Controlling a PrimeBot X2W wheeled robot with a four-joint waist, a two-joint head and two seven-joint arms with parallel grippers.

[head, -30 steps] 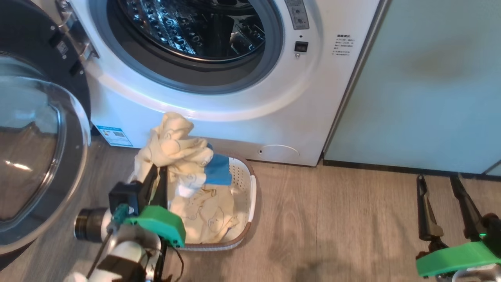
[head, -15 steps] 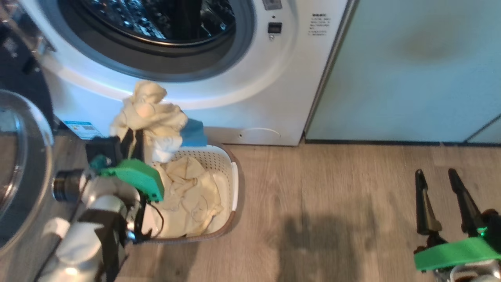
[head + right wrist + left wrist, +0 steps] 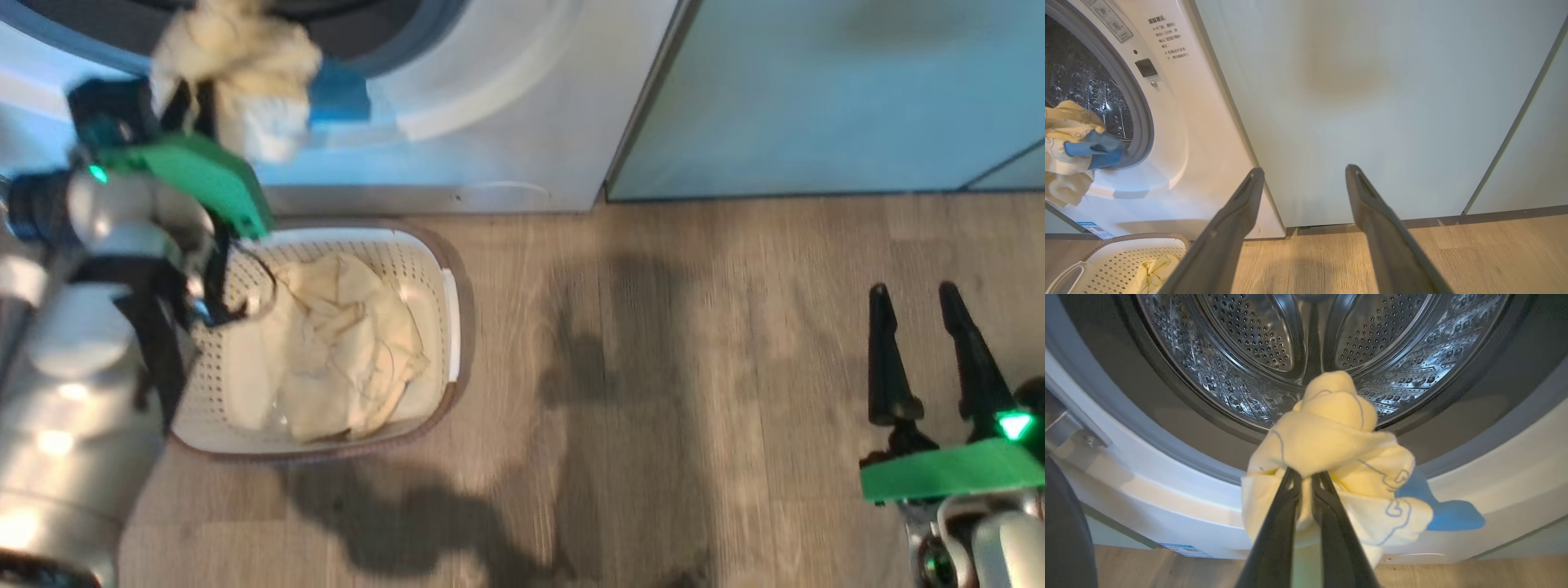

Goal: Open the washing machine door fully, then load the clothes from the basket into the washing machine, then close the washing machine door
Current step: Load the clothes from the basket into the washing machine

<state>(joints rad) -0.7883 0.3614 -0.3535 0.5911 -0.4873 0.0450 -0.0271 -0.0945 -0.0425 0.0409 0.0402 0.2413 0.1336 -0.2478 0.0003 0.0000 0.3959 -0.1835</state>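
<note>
The clothes (image 3: pixel 1331 449), cream with a blue piece, hang at the mouth of the washing machine (image 3: pixel 1147 490), clamped in the jaws of the left gripper (image 3: pixel 1306 477); loading is in hand; next the bundle must go in past the gasket (image 3: pixel 1175 424) before release; the left wrist view gives the bare steel drum (image 3: pixel 1241 339); the head view gives more clothes in the basket (image 3: pixel 451 302) and the right gripper (image 3: pixel 913 294), jaws apart, near right.

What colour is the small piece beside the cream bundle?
The piece is blue; left wrist view shows it best.
</note>
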